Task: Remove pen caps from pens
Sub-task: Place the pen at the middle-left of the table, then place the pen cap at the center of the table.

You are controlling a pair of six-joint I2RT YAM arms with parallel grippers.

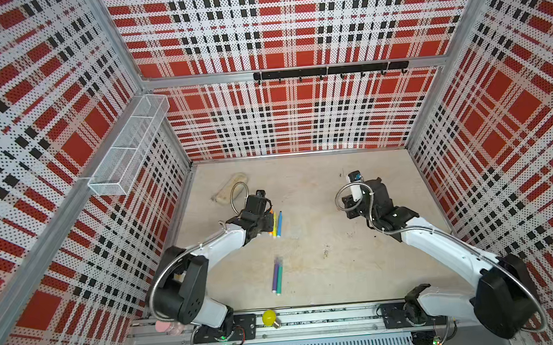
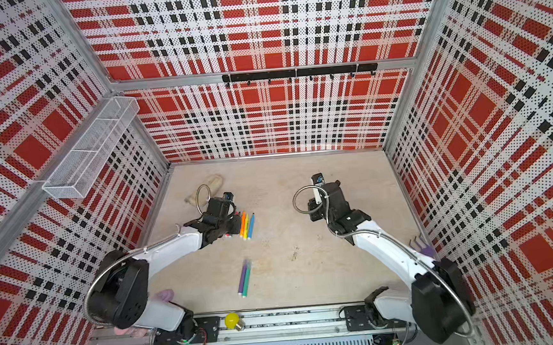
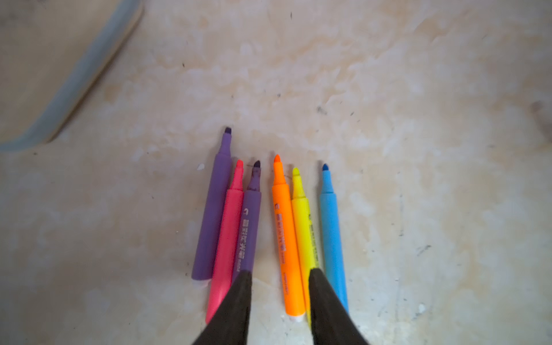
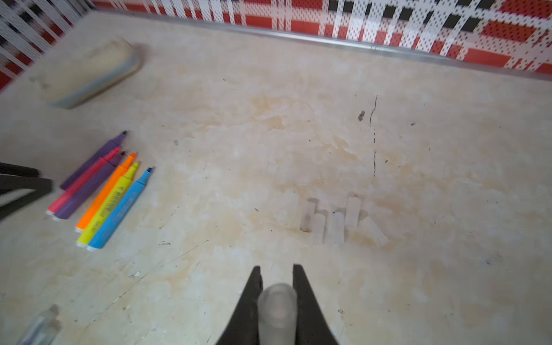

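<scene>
High on the left wall hung a white wire-mesh basket split into three compartments; what they held could not be told. On the far left of the table lay a beige pouch, its contents hidden.

Near the pouch the left gripper stood over a row of six uncapped pens lying almost parallel, tips toward the back wall: outer purple pen, pink pen, inner purple pen, orange pen, yellow pen and blue pen. Its jaws were partly apart and gripped nothing. The orange barrel showed in the gap below them, and the fingertips overlapped the inner purple and yellow pens.

Well apart, over bare table, the right gripper was clamped on a clear cap. Just ahead of it a cluster of pale loose caps lay on the table.

Toward the front edge, a capped purple pen and a teal pen lay side by side, touching, with pale sleeves on their far ends. A yellow bulb rested on the front rail.
</scene>
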